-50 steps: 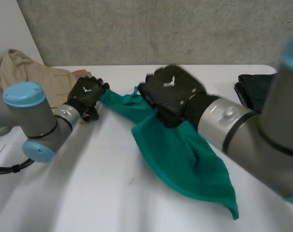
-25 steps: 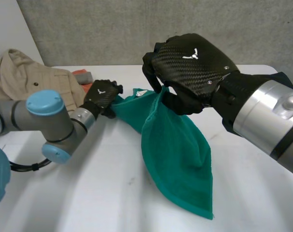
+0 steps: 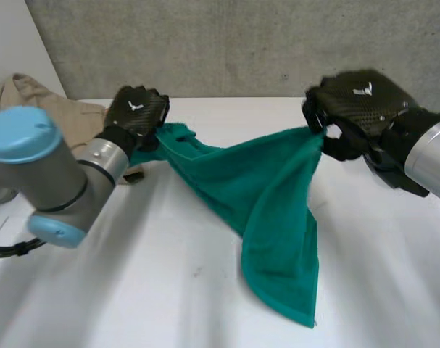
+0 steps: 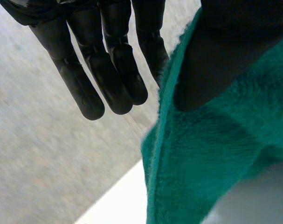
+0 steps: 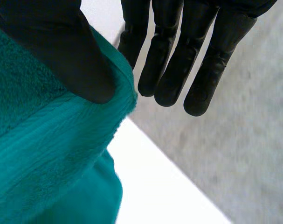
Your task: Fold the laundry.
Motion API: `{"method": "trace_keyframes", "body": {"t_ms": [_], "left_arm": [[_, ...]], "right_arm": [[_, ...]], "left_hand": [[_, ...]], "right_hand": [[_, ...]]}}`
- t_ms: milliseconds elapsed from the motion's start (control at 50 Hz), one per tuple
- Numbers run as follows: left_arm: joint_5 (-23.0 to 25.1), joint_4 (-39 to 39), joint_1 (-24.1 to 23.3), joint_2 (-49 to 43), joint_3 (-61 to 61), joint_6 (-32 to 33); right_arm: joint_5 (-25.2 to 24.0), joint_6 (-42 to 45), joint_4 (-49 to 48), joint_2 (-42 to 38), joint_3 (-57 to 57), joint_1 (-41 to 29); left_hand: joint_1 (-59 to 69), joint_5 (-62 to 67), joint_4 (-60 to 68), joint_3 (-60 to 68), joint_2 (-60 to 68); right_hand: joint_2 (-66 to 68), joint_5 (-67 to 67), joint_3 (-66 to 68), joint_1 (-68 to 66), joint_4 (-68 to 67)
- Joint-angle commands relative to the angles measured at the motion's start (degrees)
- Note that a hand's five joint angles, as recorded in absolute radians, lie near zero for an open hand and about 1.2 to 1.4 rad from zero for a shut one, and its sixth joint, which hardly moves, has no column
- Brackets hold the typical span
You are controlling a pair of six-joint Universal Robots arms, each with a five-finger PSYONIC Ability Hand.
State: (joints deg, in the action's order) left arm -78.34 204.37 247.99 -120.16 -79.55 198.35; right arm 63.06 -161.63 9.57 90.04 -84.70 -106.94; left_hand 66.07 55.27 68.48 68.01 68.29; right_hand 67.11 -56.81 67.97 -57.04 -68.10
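Teal towel strung across mid-frame in the head view, top edge stretched between the two hands, the rest hanging in a long point toward the desk at lower centre-right. Cannot tell whether the tip touches.

Upper left: left hand grasping one top corner. Checked in the left wrist view: thumb pressed onto the cloth edge, fingers straight beyond it, cloth pinched between thumb and the nearest finger.

Upper right: right hand grasping the opposite corner. Same pinch in the right wrist view: thumb on top of the cloth, fingers straight alongside.

Change over the last second: right hand gone from centre frame, close by the left, out to the far right. Towel opened from a bunched drape into a wide span. Left hand shifted little, upper left throughout.

Meaning for the task: spreading step judged nearly done, fold itself not yet begun. Next, probably: lift higher, clear of the desk, with both pinches kept. Risk: shallow pinches, possible corner slip under tension.

Beige garment heaped at far upper left, just beside the left hand.
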Motion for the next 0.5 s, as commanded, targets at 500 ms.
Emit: {"method": "trace_keyframes", "body": {"t_ms": [500], "left_arm": [[-7.09,7.53,-3.12,-9.15,43.90,11.18]], "right_arm": [[4.81,4.50,-47.01,-24.74,28.28,1.12]], "left_hand": [[13.93,14.73,11.52,11.99,11.71]], "right_hand": [[12.89,-13.19,12.03,-22.96,-11.90]]}}
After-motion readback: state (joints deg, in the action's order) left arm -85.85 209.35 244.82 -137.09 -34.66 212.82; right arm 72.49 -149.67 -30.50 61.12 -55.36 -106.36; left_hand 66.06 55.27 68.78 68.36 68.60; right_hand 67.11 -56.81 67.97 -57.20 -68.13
